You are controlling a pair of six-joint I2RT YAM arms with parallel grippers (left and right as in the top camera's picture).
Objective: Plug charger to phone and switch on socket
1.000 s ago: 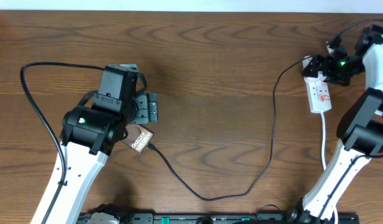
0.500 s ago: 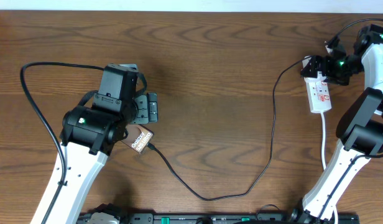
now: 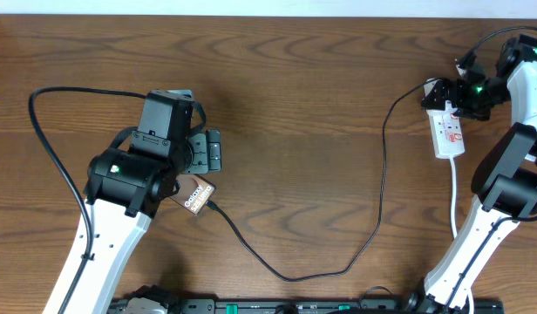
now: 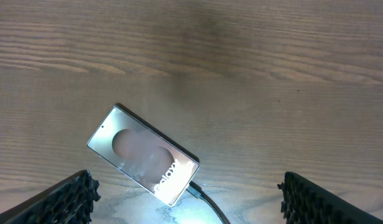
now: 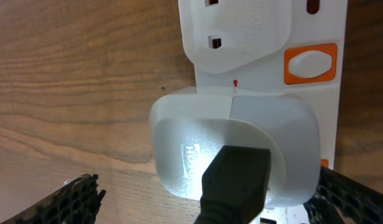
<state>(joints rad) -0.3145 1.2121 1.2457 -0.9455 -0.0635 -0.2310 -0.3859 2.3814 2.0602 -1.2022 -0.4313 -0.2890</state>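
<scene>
The phone [image 4: 143, 155], dark with white "Galaxy" lettering, lies flat and slanted on the wooden table; it also shows in the overhead view [image 3: 197, 194]. The charger's black tip [image 4: 194, 189] sits in the phone's lower end, and its thin cable [image 3: 290, 276] loops across the table to the socket [image 3: 448, 131]. My left gripper [image 4: 190, 210] is open and empty well above the phone. My right gripper [image 5: 207, 205] is open, with its fingers on either side of the round white plug [image 5: 235, 140] on the socket [image 5: 266, 37]. An orange switch [image 5: 310, 65] sits beside the plug.
A thicker black robot cable [image 3: 50, 139] curves around the left arm. The socket's white lead [image 3: 454, 196] runs toward the right arm's base. A black rail [image 3: 295, 305] lies along the front edge.
</scene>
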